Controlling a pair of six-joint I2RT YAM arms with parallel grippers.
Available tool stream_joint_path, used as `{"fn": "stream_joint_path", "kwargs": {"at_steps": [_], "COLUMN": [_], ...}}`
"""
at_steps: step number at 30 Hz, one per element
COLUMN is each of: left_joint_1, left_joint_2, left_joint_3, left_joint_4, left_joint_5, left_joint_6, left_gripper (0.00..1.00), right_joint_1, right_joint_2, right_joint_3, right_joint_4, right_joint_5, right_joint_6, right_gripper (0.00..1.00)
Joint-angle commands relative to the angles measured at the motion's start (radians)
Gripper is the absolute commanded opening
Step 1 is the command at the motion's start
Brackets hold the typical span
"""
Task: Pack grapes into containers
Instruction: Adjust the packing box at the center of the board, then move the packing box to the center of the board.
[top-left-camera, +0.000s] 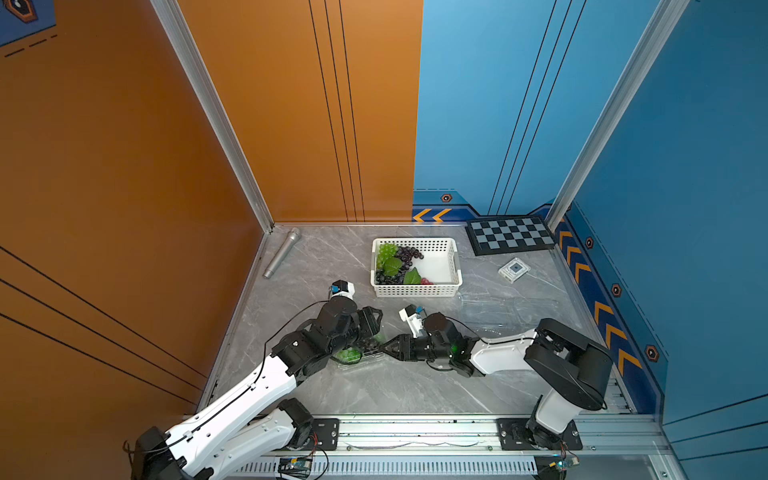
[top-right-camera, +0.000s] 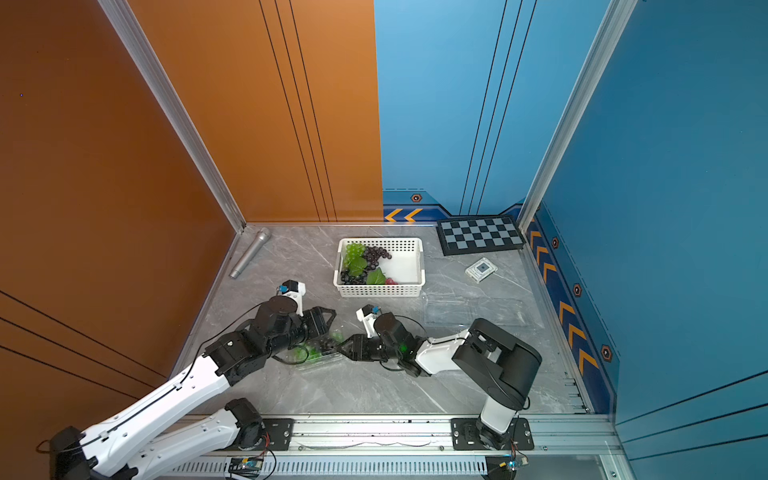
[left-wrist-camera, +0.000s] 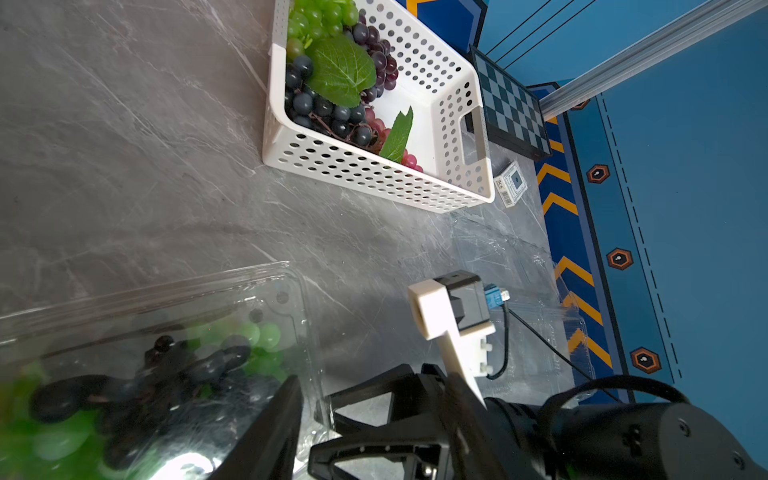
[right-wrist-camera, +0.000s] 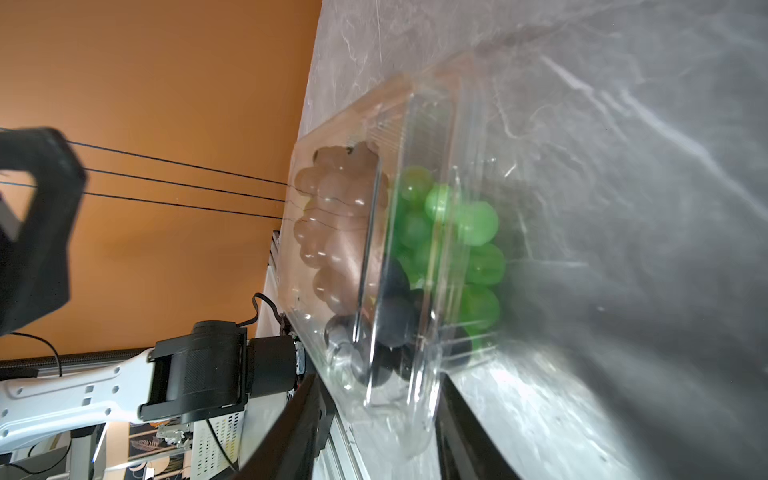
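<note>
Closing the filled box (top-left-camera: 358, 359) seems to be the step in hand. It lies flat on the desk (top-left-camera: 374, 395), near the front edge, between the two arms. Green and dark grapes (right-wrist-camera: 457, 249) are inside it. The lid (left-wrist-camera: 166, 299) looks lowered over them, but I cannot tell if it is snapped.

The long axis of the box runs across the desk, side to side. One short end points to the right claw (right-wrist-camera: 378, 376) and the other end goes under the left arm. The right claw is low, with its jaws apart and this short end between them. If they press on the plastic, I cannot tell. The left claw (top-left-camera: 371, 328) hangs over the box. One finger (left-wrist-camera: 270, 428) shows in its wrist view against the clear wall, the other well apart from it, and the claw stands about half open.

I judge that the next move calls for an even push on the lid rim, while the thin box is kept from sliding.

Farther back, on the right, an empty box (top-left-camera: 507, 311) lies on the desk. Behind it, in the middle, the basket (top-left-camera: 415, 291) holds green, dark and red bunches (top-left-camera: 395, 262), not yet packed.
</note>
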Motion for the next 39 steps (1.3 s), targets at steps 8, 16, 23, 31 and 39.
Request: {"fn": "stream_joint_path", "kwargs": {"at_steps": [8, 16, 23, 31, 39], "left_joint_1": [0.052, 0.062, 0.035, -0.021, -0.044], "left_joint_2": [-0.047, -0.030, 0.024, 0.099, 0.165], "left_joint_3": [-0.021, -0.007, 0.027, 0.024, 0.028], "left_joint_4": [-0.043, -0.047, -0.036, 0.076, 0.136], "left_joint_5": [0.010, 0.026, 0.013, 0.005, 0.016], "left_joint_6": [0.005, 0.028, 0.056, 0.061, 0.057], "left_gripper": [0.56, 0.56, 0.56, 0.56, 0.56], "right_joint_1": [0.057, 0.038, -0.068, -0.229, -0.409], "right_joint_2": [0.242, 0.233, -0.074, -0.564, -0.817], "right_joint_3": [0.276, 0.323, 0.178, 0.120, -0.036], "right_joint_4": [-0.010, -0.122, -0.437, -1.083, -1.288], "right_joint_5": [0.004, 0.032, 0.139, 0.337, 0.377], "right_joint_6": [-0.005, -0.077, -0.217, -0.396, -0.375], "right_gripper": [0.41, 0.44, 0.51, 0.56, 0.50]}}
